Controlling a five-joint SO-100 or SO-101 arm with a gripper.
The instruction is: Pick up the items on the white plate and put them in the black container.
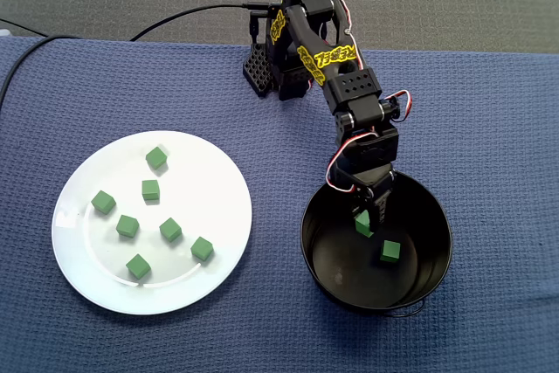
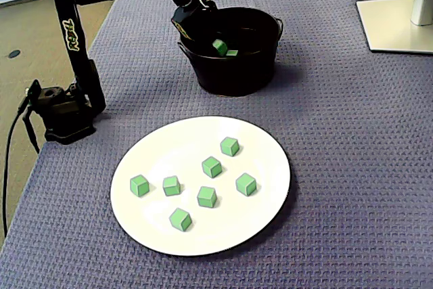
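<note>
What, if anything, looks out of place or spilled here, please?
Nothing stands out. Seven green cubes sit apart on the white plate, none on the blue cloth; two more cubes are inside the black container, which stands upright with the gripper reaching into it.

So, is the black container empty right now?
Not empty: one small green cube lies on the round black container's floor, a second green cube at the tool's tips.

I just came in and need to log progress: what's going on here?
The arm's gripper is down inside the black bowl with a green cube at its tips; whether it grips the cube is unclear. A second cube lies in the bowl. Seven cubes wait on the white plate.
</note>
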